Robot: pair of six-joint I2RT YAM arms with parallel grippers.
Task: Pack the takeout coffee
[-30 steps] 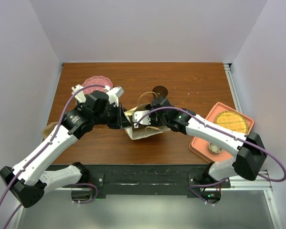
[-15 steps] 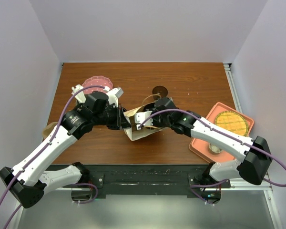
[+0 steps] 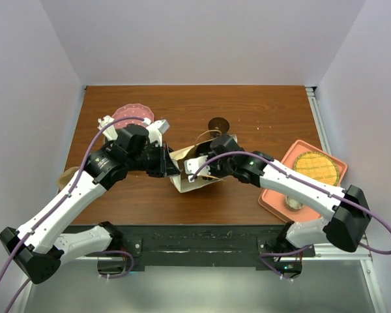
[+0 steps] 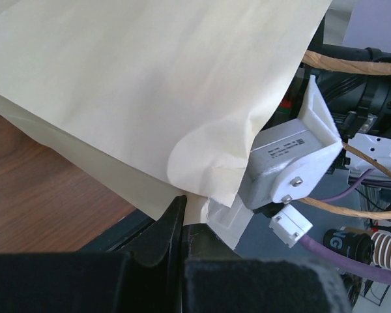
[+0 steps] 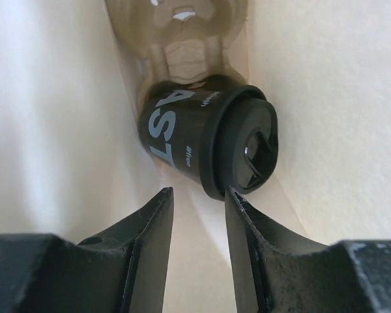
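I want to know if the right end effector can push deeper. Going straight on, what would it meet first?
Probably the cup, lying on its side in the bag with its lid facing the right end effector, just past the fingertips. The gap between them is hard to judge.

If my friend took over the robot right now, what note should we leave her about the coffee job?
The left end effector is shut on the edge of the paper bag.
The right end effector is open at the bag's mouth, not touching the cup.
The takeout coffee is inside the bag, lid facing the opening.
Done: coffee is in.
Left to do: draw the right arm out, then probably stand the bag up and let go.
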